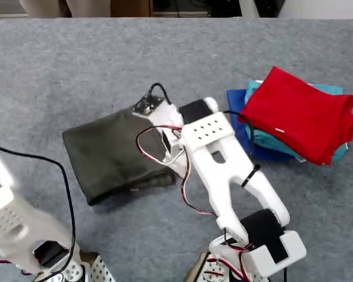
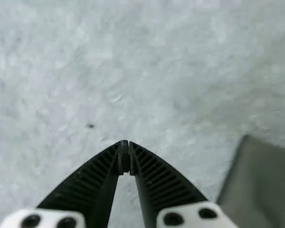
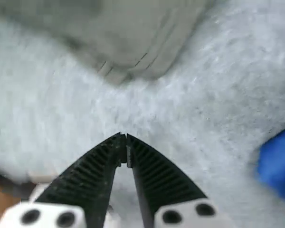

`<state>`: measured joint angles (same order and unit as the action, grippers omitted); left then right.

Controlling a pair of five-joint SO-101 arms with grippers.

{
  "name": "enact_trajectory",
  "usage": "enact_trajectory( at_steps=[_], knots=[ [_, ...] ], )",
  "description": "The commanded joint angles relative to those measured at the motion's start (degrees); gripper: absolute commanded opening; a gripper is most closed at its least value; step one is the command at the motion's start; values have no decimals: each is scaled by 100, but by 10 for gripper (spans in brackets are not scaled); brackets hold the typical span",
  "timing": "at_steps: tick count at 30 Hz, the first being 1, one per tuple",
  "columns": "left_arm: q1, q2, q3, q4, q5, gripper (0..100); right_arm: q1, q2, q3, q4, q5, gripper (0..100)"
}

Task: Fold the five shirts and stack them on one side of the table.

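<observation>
Your right gripper is pressed shut with nothing between its tips. It hangs over bare grey surface just off the edge of the olive shirt. In the high view that arm stretches up from the bottom of the frame and ends at the shirt's upper right corner. I'd judge it is there to open and take hold of the shirt.

Your left gripper is also closed and empty. It sits over open surface with one corner of the olive cloth just beside it. Its arm is in the lower left of the high view, out of the other arm's way.

The olive shirt lies folded into a rough rectangle, centre-left in the high view and well apart from the pile.

The pile at the right of the frame does the holding here. The red shirt is on top and sits a little askew. The teal shirt shows from beneath it, and the blue shirt is lowest, sticking out toward the arm. You can count three colours there, but whether another shirt is hidden inside cannot be told.

By my reading, the olive shirt looks ready to join the pile, but you would have to open a gripper first. The skewed red layer may slip if anything is set down hard on it.
</observation>
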<state>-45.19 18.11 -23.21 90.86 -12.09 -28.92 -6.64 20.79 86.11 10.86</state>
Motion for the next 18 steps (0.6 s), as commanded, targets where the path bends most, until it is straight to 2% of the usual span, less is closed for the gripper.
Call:
enact_trajectory(
  at_steps=[1, 4, 7, 10, 14, 18],
  knots=[
    [-255, -462, 914, -246, -229, 20, -66, -268, 119, -879, -1618, 9],
    [-580, -1332, 1486, -316, -273, 20, -312, -268, 110, -1319, -2602, 65],
    [-659, -2308, 2497, -826, -290, 20, -576, -259, 136, -1380, -3200, 224],
    [-387, -3213, 3763, -1442, -440, 20, -752, -75, 136, -1371, -3921, 356],
    [-44, -4259, 5134, -2040, -413, 20, -813, 470, 40, -1433, -4624, 375],
    [53, -4919, 5653, -2119, -422, 20, -901, 1130, -356, -1503, -4941, 375]
  ],
)
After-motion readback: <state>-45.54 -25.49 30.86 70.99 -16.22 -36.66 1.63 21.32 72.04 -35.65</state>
